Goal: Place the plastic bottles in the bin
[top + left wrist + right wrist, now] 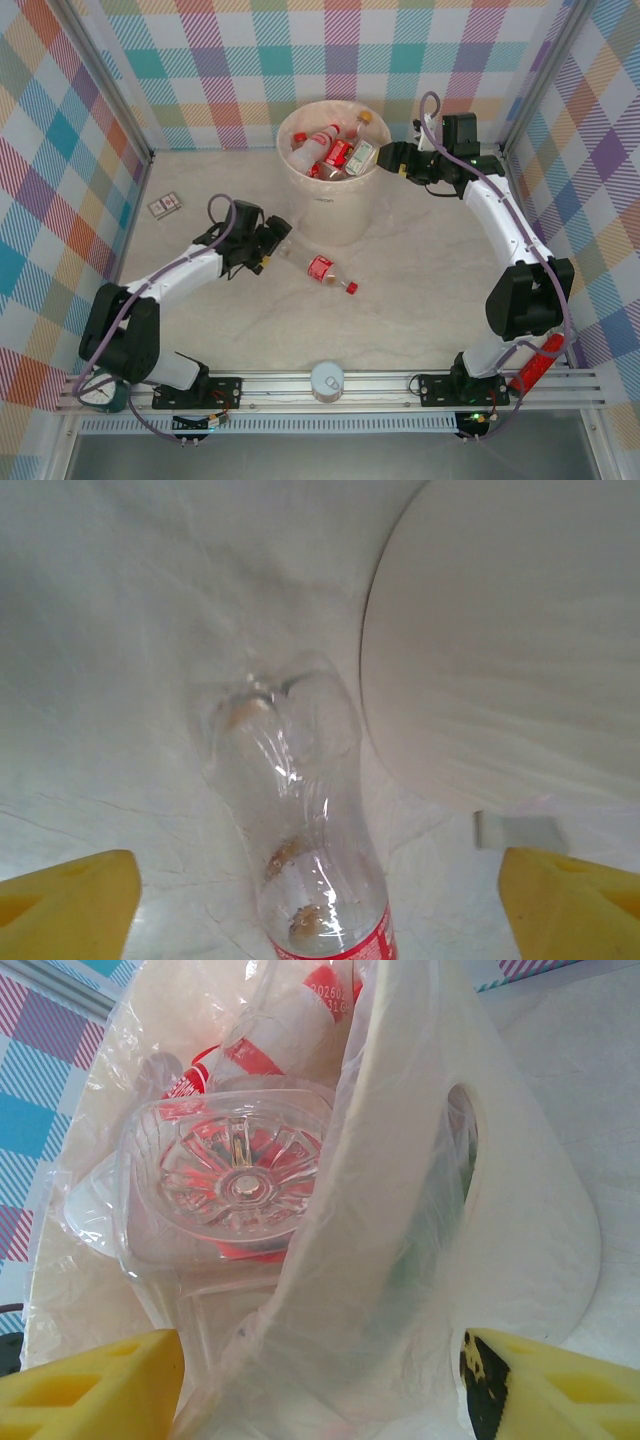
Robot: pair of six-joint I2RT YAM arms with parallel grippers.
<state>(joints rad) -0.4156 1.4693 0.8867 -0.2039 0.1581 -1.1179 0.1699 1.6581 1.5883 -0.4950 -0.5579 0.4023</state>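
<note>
Findings by view. From the top external camera we saw the bin (330, 195) standing at the far middle of the table (420, 290), with several plastic bottles (335, 150) heaped inside it, most with red labels. One more bottle (318, 267) lay on its side on the table in front of the bin, red cap toward the near right. A white-lidded jar (327, 380) sat at the near edge between the arm bases, and a small card (164, 206) lay at the far left.

The left wrist camera added detail on the lying bottle (300, 820): a clear, crumpled body with the edge of its red label at the bottom of the frame, and the pale bin wall (500, 640) close on the right.

The right wrist camera showed a translucent plastic liner (400, 1210) draped over the bin, and behind it the moulded base of a clear plastic container.

The left gripper (320, 895) stood wide open, its yellow fingers (70, 900) well clear on either side of the bottle and holding nothing. The right gripper (320, 1385) was partly open and empty, with the liner between its fingers (90, 1385); whether they touched it we could not tell.

The left arm lay low, reaching right toward the bottle's clear end. The right arm reached far forward, its gripper (387, 158) at the bin's right rim.
</note>
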